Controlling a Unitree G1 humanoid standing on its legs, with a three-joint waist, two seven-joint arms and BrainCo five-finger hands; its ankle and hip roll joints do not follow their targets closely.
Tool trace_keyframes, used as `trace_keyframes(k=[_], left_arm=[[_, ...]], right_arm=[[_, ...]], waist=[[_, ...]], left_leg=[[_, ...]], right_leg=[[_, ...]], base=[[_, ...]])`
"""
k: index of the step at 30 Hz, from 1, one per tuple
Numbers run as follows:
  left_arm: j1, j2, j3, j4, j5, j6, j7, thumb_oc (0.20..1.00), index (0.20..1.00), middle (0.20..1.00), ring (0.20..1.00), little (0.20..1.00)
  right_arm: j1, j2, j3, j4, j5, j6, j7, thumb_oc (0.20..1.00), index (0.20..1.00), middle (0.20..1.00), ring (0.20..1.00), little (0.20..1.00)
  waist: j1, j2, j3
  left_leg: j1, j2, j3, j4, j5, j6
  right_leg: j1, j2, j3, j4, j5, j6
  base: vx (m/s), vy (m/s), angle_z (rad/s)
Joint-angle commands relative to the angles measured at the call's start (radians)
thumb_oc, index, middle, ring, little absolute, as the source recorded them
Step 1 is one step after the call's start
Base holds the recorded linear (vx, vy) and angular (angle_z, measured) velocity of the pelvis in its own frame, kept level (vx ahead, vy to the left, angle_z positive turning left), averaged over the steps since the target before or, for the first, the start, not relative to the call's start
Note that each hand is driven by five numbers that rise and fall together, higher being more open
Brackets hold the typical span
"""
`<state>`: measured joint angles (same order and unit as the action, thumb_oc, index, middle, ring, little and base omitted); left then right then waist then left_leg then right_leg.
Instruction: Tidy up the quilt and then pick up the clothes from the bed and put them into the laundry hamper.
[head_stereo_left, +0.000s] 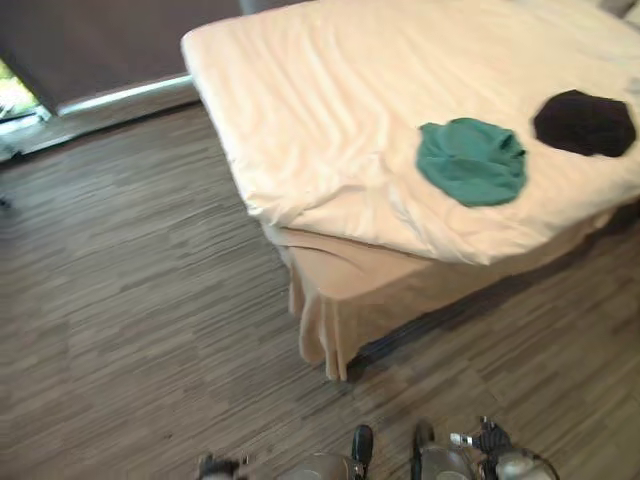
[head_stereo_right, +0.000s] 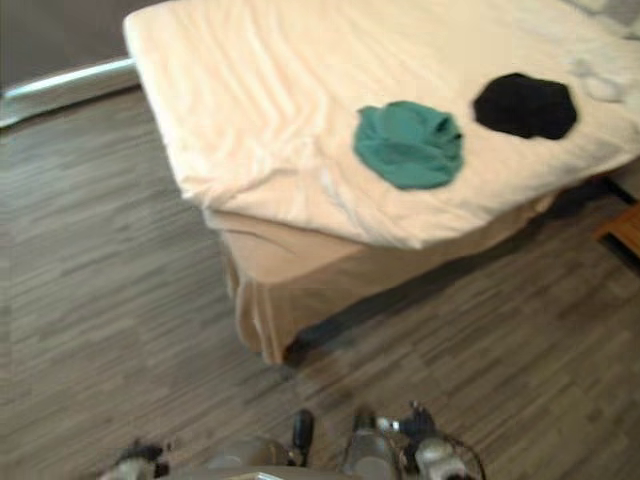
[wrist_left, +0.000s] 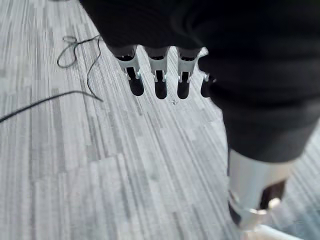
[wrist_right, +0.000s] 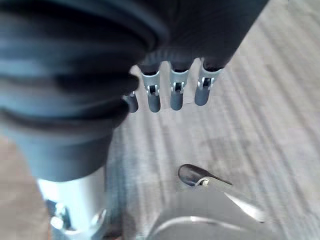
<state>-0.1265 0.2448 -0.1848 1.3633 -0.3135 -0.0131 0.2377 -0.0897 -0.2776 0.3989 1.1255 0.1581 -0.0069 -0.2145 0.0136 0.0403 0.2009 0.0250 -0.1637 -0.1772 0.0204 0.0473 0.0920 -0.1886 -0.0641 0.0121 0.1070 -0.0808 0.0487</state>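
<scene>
A cream quilt lies spread over the bed, wrinkled, with its near corner draped over the tan bed skirt. A green garment lies bunched on the quilt near the bed's front edge. A black garment sits just to its right and a bit farther back. A small pale piece lies past the black one. My left hand hangs over the wood floor with straight fingers, holding nothing. My right hand also hangs over the floor, fingers straight and thumb apart, empty.
Grey-brown wood floor stretches to the left of and in front of the bed. A dark wall with a pale baseboard stands at the far left. A corner of brown wooden furniture shows at the right by the bed.
</scene>
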Motion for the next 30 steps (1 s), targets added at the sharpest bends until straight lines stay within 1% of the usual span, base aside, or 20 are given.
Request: trace_keyframes(k=[1, 2, 4, 5, 7, 8, 9, 11, 12, 13, 15, 17, 18, 19, 20, 21, 22, 23, 25, 30], left_arm=[[0.076, 0.020, 0.003, -0.035, -0.062, -0.031, 0.012, 1.000, 1.000, 1.000, 1.000, 1.000], [0.075, 0.018, -0.002, -0.039, -0.054, -0.033, 0.013, 1.000, 1.000, 1.000, 1.000, 1.000], [0.087, 0.011, -0.006, -0.044, -0.100, -0.041, 0.038, 1.000, 1.000, 1.000, 1.000, 1.000], [0.102, 0.000, 0.010, -0.052, -0.133, -0.045, 0.047, 1.000, 1.000, 1.000, 1.000, 1.000], [0.111, -0.012, 0.021, -0.048, -0.132, -0.083, 0.074, 1.000, 1.000, 1.000, 1.000, 1.000], [0.117, -0.020, 0.025, -0.043, -0.110, -0.124, 0.104, 1.000, 1.000, 1.000, 1.000, 1.000], [0.126, -0.030, 0.029, -0.043, -0.078, -0.192, 0.145, 1.000, 1.000, 1.000, 1.000, 1.000], [0.129, -0.040, 0.014, -0.075, -0.045, -0.285, 0.210, 1.000, 1.000, 1.000, 1.000, 1.000], [0.128, -0.039, 0.006, -0.100, -0.018, -0.330, 0.249, 1.000, 1.000, 1.000, 1.000, 1.000], [0.120, -0.023, -0.013, -0.179, 0.033, -0.384, 0.326, 1.000, 1.000, 1.000, 1.000, 1.000], [0.098, 0.032, -0.038, -0.372, 0.130, -0.350, 0.422, 1.000, 1.000, 1.000, 1.000, 1.000], [0.078, 0.100, -0.057, -0.562, 0.203, -0.264, 0.468, 1.000, 1.000, 1.000, 1.000, 1.000], [0.063, 0.143, -0.064, -0.652, 0.246, -0.218, 0.473, 1.000, 1.000, 1.000, 1.000, 1.000], [0.062, 0.149, -0.064, -0.663, 0.240, -0.212, 0.472, 1.000, 1.000, 1.000, 1.000, 1.000], [0.015, 0.225, -0.061, -0.794, 0.327, -0.143, 0.447, 1.000, 1.000, 1.000, 1.000, 1.000], [0.012, 0.230, -0.060, -0.801, 0.333, -0.144, 0.445, 1.000, 1.000, 1.000, 1.000, 1.000], [-0.030, 0.287, -0.061, -0.871, 0.375, -0.108, 0.408, 1.000, 1.000, 1.000, 1.000, 1.000], [-0.036, 0.295, -0.061, -0.878, 0.380, -0.108, 0.401, 1.000, 1.000, 1.000, 1.000, 1.000], [-0.115, 0.357, -0.080, -0.922, 0.415, -0.087, 0.349, 1.000, 1.000, 1.000, 1.000, 1.000], [-0.234, 0.378, -0.147, -0.880, 0.434, -0.077, 0.365, 1.000, 1.000, 1.000, 1.000, 1.000]], right_arm=[[-0.044, 0.054, -0.014, -0.002, 0.024, -0.025, -0.022, 1.000, 1.000, 1.000, 1.000, 1.000], [-0.047, 0.052, -0.014, -0.002, 0.038, -0.015, -0.021, 1.000, 1.000, 1.000, 1.000, 1.000], [-0.058, 0.049, -0.021, -0.002, 0.023, 0.014, 0.001, 1.000, 1.000, 1.000, 1.000, 1.000], [-0.065, 0.051, -0.012, 0.000, -0.012, 0.028, 0.012, 1.000, 1.000, 1.000, 1.000, 1.000], [-0.078, 0.044, 0.003, 0.013, -0.003, 0.021, -0.009, 1.000, 1.000, 1.000, 1.000, 1.000], [-0.083, 0.039, 0.002, 0.017, 0.017, 0.028, -0.023, 1.000, 1.000, 1.000, 1.000, 1.000], [-0.080, 0.030, -0.011, 0.019, 0.048, 0.039, -0.039, 1.000, 1.000, 1.000, 1.000, 1.000], [-0.057, 0.003, -0.057, 0.022, 0.079, 0.043, -0.052, 1.000, 1.000, 1.000, 1.000, 1.000], [-0.048, -0.007, -0.074, 0.023, 0.069, 0.046, -0.051, 1.000, 1.000, 1.000, 1.000, 1.000], [-0.029, -0.025, -0.100, 0.026, 0.042, 0.049, -0.047, 1.000, 1.000, 1.000, 1.000, 1.000], [-0.009, -0.051, -0.113, 0.012, 0.034, 0.067, -0.044, 1.000, 1.000, 1.000, 1.000, 1.000], [0.000, -0.070, -0.128, 0.012, 0.009, 0.073, -0.033, 1.000, 1.000, 1.000, 1.000, 1.000], [0.004, -0.080, -0.134, 0.011, -0.005, 0.075, -0.026, 1.000, 1.000, 1.000, 1.000, 1.000], [0.005, -0.080, -0.135, 0.010, -0.007, 0.075, -0.025, 1.000, 1.000, 1.000, 1.000, 1.000], [0.016, -0.095, -0.140, 0.013, -0.028, 0.072, -0.010, 1.000, 1.000, 1.000, 1.000, 1.000], [0.017, -0.096, -0.140, 0.013, -0.028, 0.072, -0.008, 1.000, 1.000, 1.000, 1.000, 1.000], [0.027, -0.105, -0.135, 0.015, -0.041, 0.071, 0.001, 1.000, 1.000, 1.000, 1.000, 1.000], [0.029, -0.106, -0.134, 0.015, -0.042, 0.071, 0.002, 1.000, 1.000, 1.000, 1.000, 1.000], [0.048, -0.119, -0.125, 0.017, -0.060, 0.067, 0.011, 1.000, 1.000, 1.000, 1.000, 1.000], [0.061, -0.155, -0.103, 0.014, -0.135, 0.049, 0.027, 1.000, 1.000, 1.000, 1.000, 1.000]], waist=[[-0.020, -0.044, 0.060], [-0.020, -0.046, 0.058], [-0.003, -0.056, 0.055], [0.007, -0.060, 0.059], [0.005, -0.054, 0.067], [0.001, -0.049, 0.068], [-0.009, -0.041, 0.067], [-0.040, -0.028, 0.061], [-0.048, -0.022, 0.056], [-0.064, -0.009, 0.045], [-0.078, 0.011, 0.038], [-0.090, 0.036, 0.035], [-0.096, 0.050, 0.033], [-0.097, 0.051, 0.034], [-0.112, 0.076, 0.028], [-0.113, 0.078, 0.029], [-0.127, 0.095, 0.023], [-0.130, 0.098, 0.023], [-0.169, 0.127, 0.016], [-0.248, 0.177, 0.041]], left_leg=[[-0.093, 0.138, -0.002, -0.033, -0.041, -0.055], [-0.095, 0.149, -0.011, -0.029, -0.042, -0.062], [-0.099, 0.193, -0.011, -0.020, -0.037, -0.093], [-0.107, 0.231, -0.013, -0.005, -0.035, -0.118], [-0.111, 0.281, -0.025, 0.006, -0.022, -0.144], [-0.112, 0.302, -0.016, 0.014, -0.015, -0.155], [-0.114, 0.329, 0.010, 0.027, -0.008, -0.166], [-0.115, 0.364, 0.086, 0.049, 0.001, -0.181], [-0.113, 0.353, 0.101, 0.056, -0.006, -0.180], [-0.101, 0.332, 0.126, 0.058, -0.020, -0.177], [-0.097, 0.325, 0.131, 0.054, -0.010, -0.187], [-0.096, 0.325, 0.131, 0.054, 0.002, -0.193], [-0.091, 0.328, 0.133, 0.049, 0.008, -0.195], [-0.089, 0.328, 0.134, 0.048, 0.009, -0.195], [-0.082, 0.331, 0.139, 0.040, 0.021, -0.199], [-0.080, 0.331, 0.141, 0.039, 0.022, -0.199], [-0.074, 0.331, 0.148, 0.036, 0.029, -0.202], [-0.072, 0.332, 0.150, 0.035, 0.032, -0.203], [-0.059, 0.336, 0.185, 0.031, 0.040, -0.207], [-0.040, 0.331, 0.241, 0.018, 0.047, -0.213]], right_leg=[[0.075, -0.086, 0.148, -0.056, 0.195, 0.121], [0.078, -0.080, 0.157, -0.058, 0.184, 0.126], [0.096, -0.093, 0.111, -0.064, 0.169, 0.128], [0.096, -0.090, 0.091, -0.044, 0.149, 0.122], [0.094, -0.067, 0.077, -0.017, 0.113, 0.097], [0.097, -0.061, 0.065, -0.009, 0.099, 0.087], [0.102, -0.056, 0.045, 0.002, 0.082, 0.076], [0.112, -0.059, 0.006, 0.013, 0.061, 0.059], [0.115, -0.058, -0.001, 0.011, 0.060, 0.056], [0.111, -0.054, -0.004, 0.012, 0.058, 0.054], [0.108, -0.049, -0.003, 0.009, 0.061, 0.047], [0.105, -0.041, 0.014, 0.008, 0.058, 0.041], [0.102, -0.037, 0.022, 0.008, 0.056, 0.040], [0.103, -0.036, 0.023, 0.009, 0.055, 0.040], [0.097, -0.033, 0.042, 0.009, 0.051, 0.041], [0.097, -0.032, 0.044, 0.010, 0.051, 0.041], [0.095, -0.032, 0.060, 0.005, 0.051, 0.041], [0.095, -0.032, 0.062, 0.004, 0.052, 0.041], [0.090, -0.036, 0.088, -0.005, 0.056, 0.049], [0.058, -0.050, 0.155, -0.019, 0.073, 0.064]], base=[[0.16, -0.417, 1.87], [0.17, -0.407, 1.76], [0.18, -0.525, 1.39], [0.14, -0.508, 0.69], [0.13, -0.444, 0.34], [0.12, -0.332, 0.83], [0.11, -0.274, 1.25], [0.07, -0.151, 1.15], [0.08, -0.054, 0.64], [0.07, -0.008, 0.36], [0.05, 0.044, -0.14], [0.03, 0.100, -0.27], [0.02, 0.095, -0.29], [0.04, 0.114, -0.35], [0.04, 0.085, -0.31], [0.09, 0.161, -0.40], [0.07, 0.102, -0.34], [0.11, 0.130, -0.38], [0.16, 0.136, -0.32], [0.15, 0.142, -0.46]])
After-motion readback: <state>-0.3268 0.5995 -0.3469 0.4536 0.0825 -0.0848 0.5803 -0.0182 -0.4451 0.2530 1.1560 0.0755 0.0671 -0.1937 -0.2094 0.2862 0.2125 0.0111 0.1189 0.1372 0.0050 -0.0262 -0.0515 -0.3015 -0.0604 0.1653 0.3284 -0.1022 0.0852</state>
